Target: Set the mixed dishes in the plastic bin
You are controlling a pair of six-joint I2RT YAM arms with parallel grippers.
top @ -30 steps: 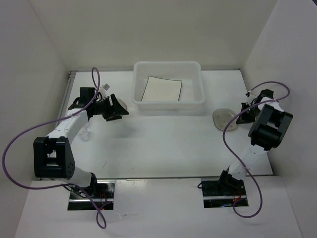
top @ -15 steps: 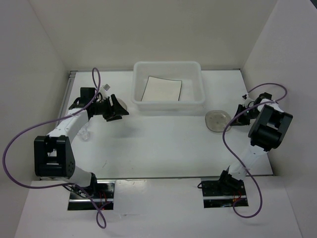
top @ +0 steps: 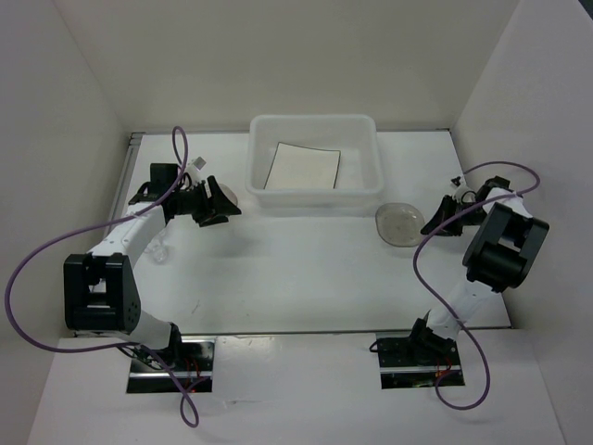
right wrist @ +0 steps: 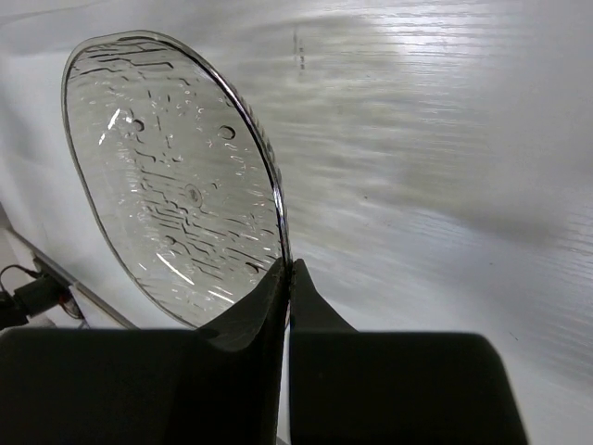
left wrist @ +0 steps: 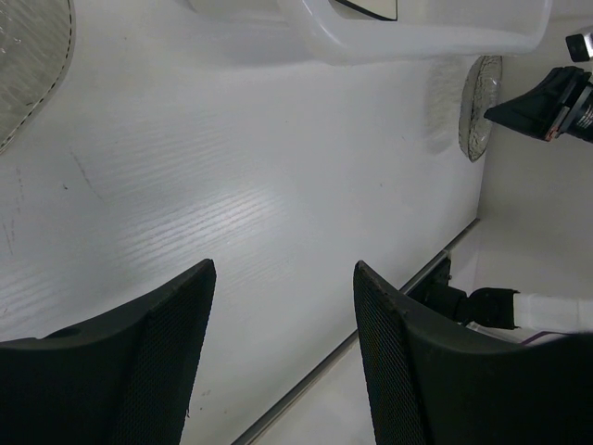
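- Cup (top: pixel 159 248), I think: a faint clear shape on the table (top: pixel 296 278) beside my left forearm, too dim to be sure of. If it is one, it waits its turn.
- My right claw (right wrist: pixel 283 278) is pinched tight on the rim of a saucer (right wrist: pixel 176 185), fingers meeting on its lower edge. The saucer is tilted only somewhat, and looks to be off the table. From above it hangs near the bin's right front corner, outside the bin.
- So the step in hand, as I judge it, is carrying this saucer to the bin.
- My left claw (left wrist: pixel 283 343) has its jaws apart with nothing between them. It hovers over the table by the left saucer (left wrist: pixel 28 56), which lies flat just left of the bin and is not gripped.
- The bin (top: pixel 315 199) sits at the far middle of the table, with the plate (top: pixel 303 167) already lying inside.
- Next, I reckon, the right claw must rise enough to clear the flared rim, swing left and away over the wall, then lower and let go above the plate.
- The grip is only on the edge, so the saucer could swing or slip; a slow carry suits it.
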